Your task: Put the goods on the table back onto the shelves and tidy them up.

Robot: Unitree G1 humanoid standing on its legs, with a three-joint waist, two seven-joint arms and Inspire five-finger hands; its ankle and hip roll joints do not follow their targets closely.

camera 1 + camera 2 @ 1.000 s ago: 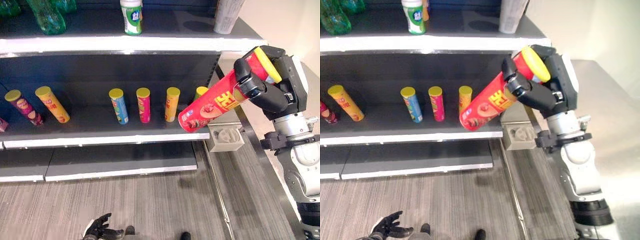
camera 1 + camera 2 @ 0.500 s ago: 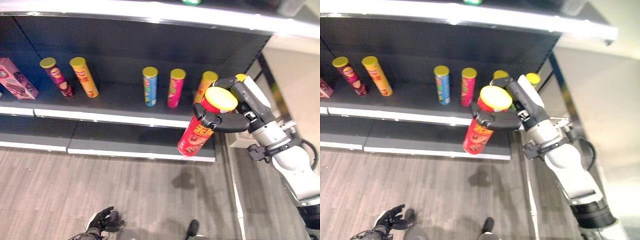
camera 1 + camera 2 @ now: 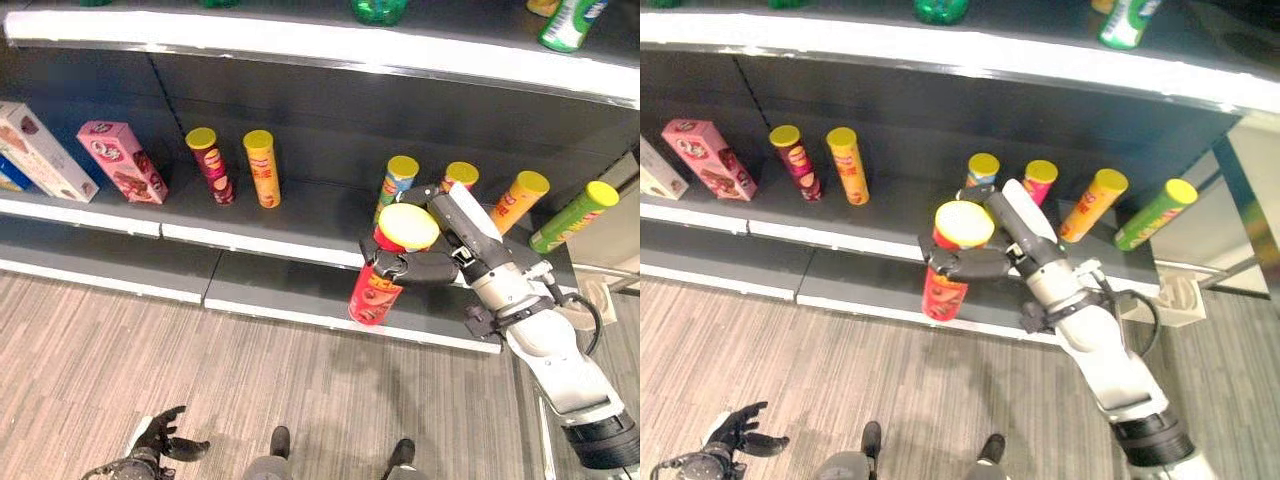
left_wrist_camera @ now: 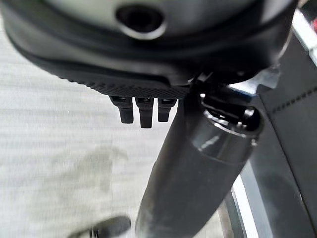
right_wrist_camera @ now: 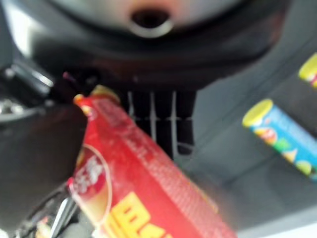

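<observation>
A red crisp can with a yellow lid hangs nearly upright in front of the middle shelf's edge. My right hand is shut on the can just under the lid. The right wrist view has the red can against the fingers, with a blue can on the shelf beyond. On that shelf stand a maroon can, an orange can, a blue can, a pink can, another orange can and a green can. My left hand hangs low over the floor, fingers spread.
A pink box and a white box stand at the shelf's left end. The top shelf holds a green bottle and a green-and-white can. A lower shelf board lies under the red can. Wood-look floor lies in front.
The whole view has shifted, so the camera has moved. The red can has gone from steeply tilted to nearly upright in my right hand. The left hand still hangs low.
</observation>
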